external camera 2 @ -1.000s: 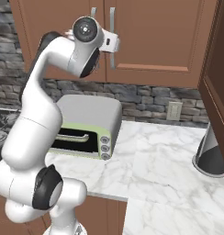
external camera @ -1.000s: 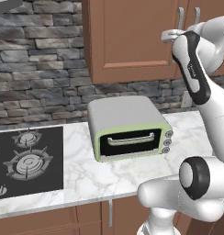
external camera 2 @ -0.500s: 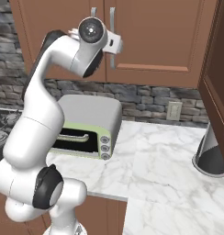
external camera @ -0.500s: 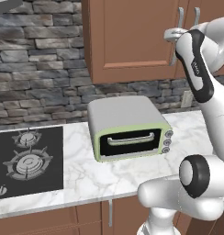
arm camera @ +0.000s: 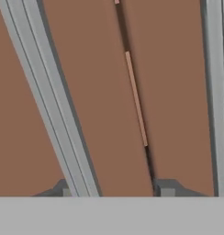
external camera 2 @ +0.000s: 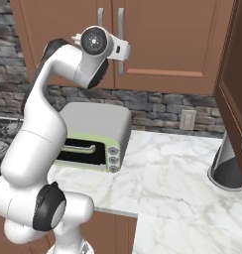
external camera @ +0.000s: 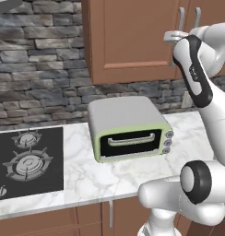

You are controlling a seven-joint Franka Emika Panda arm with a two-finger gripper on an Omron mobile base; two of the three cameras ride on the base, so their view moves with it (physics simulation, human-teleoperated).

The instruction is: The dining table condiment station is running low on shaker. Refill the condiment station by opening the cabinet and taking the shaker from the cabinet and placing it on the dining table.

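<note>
The reddish-brown wall cabinet hangs above the counter with both doors closed. Its two silver bar handles flank the centre seam. My gripper is open and points straight at the doors from close range, with nothing between its fingers. In the hand view the left handle slants down to just inside the left fingertip, and the right handle lies outside the right fingertip. In the right base view the gripper sits around the middle of the handles. The shaker is hidden, and the dining table is out of view.
A grey and green toaster oven stands on the marble counter under the cabinet. A black stove top lies to its left. A grey cone-shaped appliance stands at the far right beneath a dark brown panel.
The hand has edged slightly lower and closer to the cabinet doors. Nothing else has moved.
</note>
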